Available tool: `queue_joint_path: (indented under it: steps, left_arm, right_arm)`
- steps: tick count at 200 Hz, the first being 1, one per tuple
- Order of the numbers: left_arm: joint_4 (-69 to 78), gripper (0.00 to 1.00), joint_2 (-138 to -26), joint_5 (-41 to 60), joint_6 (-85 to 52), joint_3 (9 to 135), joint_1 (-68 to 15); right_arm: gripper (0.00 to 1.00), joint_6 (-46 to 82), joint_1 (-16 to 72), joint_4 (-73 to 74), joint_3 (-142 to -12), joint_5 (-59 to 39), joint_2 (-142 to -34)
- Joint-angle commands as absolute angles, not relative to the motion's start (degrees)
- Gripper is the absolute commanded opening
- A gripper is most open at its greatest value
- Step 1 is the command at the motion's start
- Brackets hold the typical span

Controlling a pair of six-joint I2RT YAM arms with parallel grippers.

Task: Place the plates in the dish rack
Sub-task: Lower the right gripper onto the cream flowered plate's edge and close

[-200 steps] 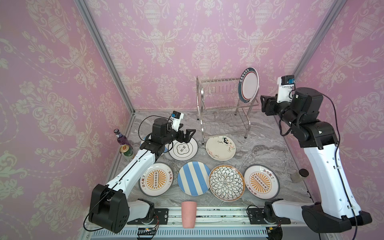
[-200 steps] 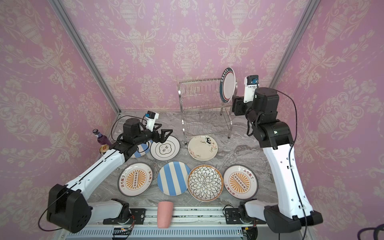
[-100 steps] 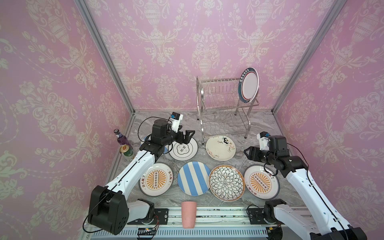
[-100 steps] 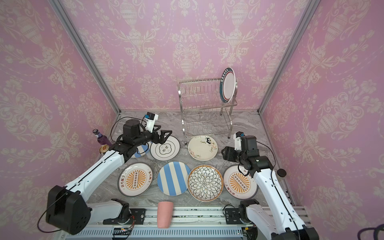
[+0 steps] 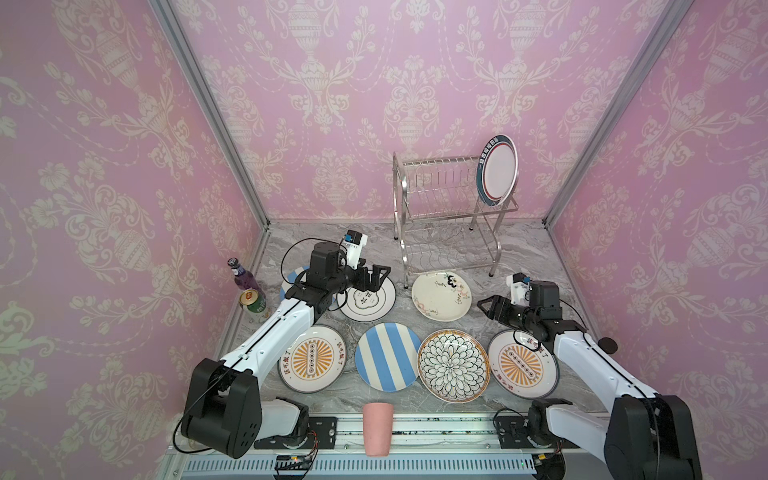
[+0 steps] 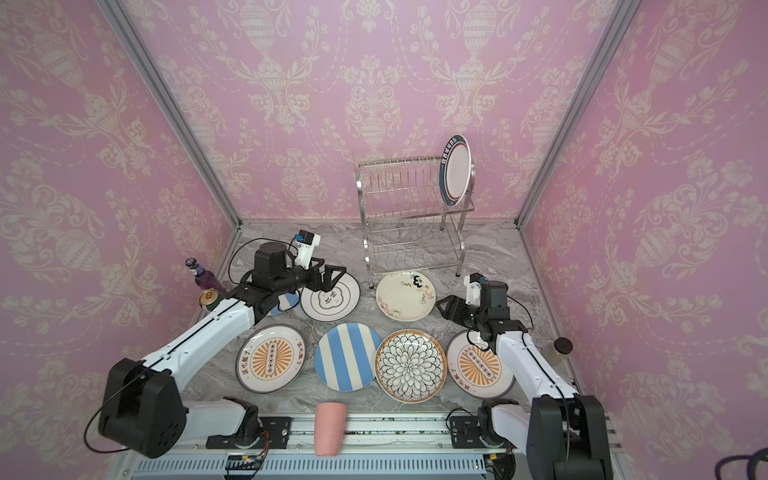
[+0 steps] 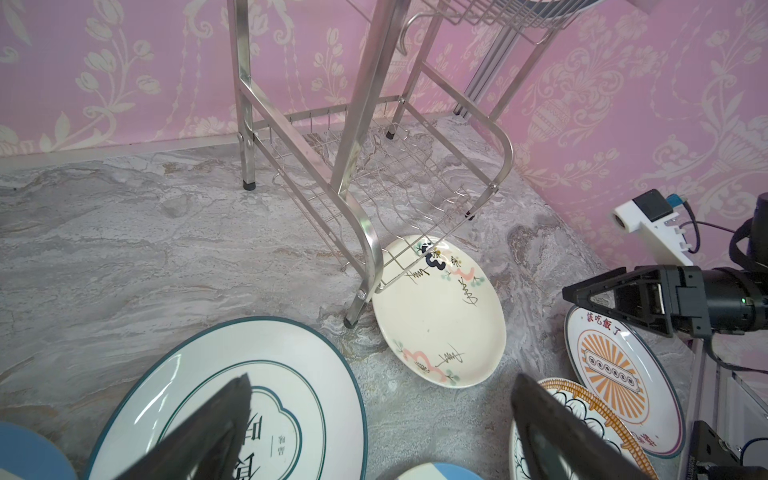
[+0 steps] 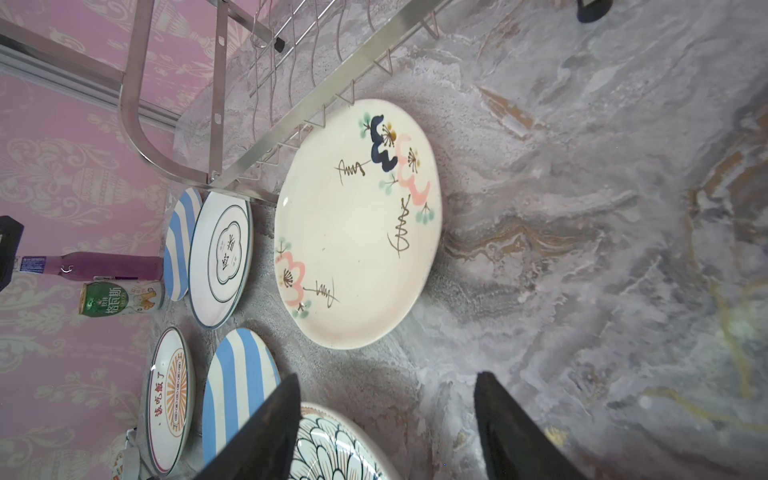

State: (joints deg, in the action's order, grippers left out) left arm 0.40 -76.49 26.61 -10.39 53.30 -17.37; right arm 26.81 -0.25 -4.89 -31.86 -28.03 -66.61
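**One plate racked, seven left on the table**

Left of the dish rack (image 5: 400, 208), my left gripper (image 5: 380, 277) hovers spread and empty over the black-ringed plate (image 5: 368, 301). In front of the rack I count seven flat plates: that one, two blue-white striped plates (image 5: 293, 276) (image 5: 388, 356), two orange-sunburst plates (image 5: 312, 358) (image 5: 521, 361), one cream floral plate (image 5: 441, 296) and one petal plate (image 5: 453, 365). My right gripper (image 5: 486, 309) hangs spread and empty front-right of the rack. One navy-rimmed plate (image 5: 497, 170) stands in its top tier.

You see a white navy-rimmed plate (image 5: 497, 169), silver rack (image 5: 449, 215), blue-white striped plate (image 5: 387, 356), orange sunburst plate (image 5: 312, 358), pink cup (image 5: 377, 428).
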Motion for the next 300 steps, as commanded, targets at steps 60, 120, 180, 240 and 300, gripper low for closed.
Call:
queue_joint_path:
  steps: [60,120,180,240,300]
  left_arm:
    - [4.6,0.99,-78.7,26.1,-10.5,51.1,-17.1]
    - [7.8,0.99,-79.7,27.3,-11.2,49.0,-17.2]
    - [9.4,0.99,-80.1,27.9,-11.6,48.2,-17.1]
    - [9.7,0.99,-79.7,27.6,-11.6,47.8,-17.1]
    - [8.4,0.99,-79.6,27.7,-10.4,48.5,-17.2]
  right_arm:
    - [0.63,27.4,-0.6,3.9,-34.7,-30.9,-77.3]
    - [0.6,28.5,-0.5,5.6,-34.6,-30.4,-80.4]
    - [0.58,29.2,0.3,7.3,-34.9,-29.9,-84.0]
    - [0.54,33.0,2.3,12.9,-35.7,-29.4,-89.8]
    - [0.52,36.9,3.6,18.0,-36.2,-29.2,-93.7]
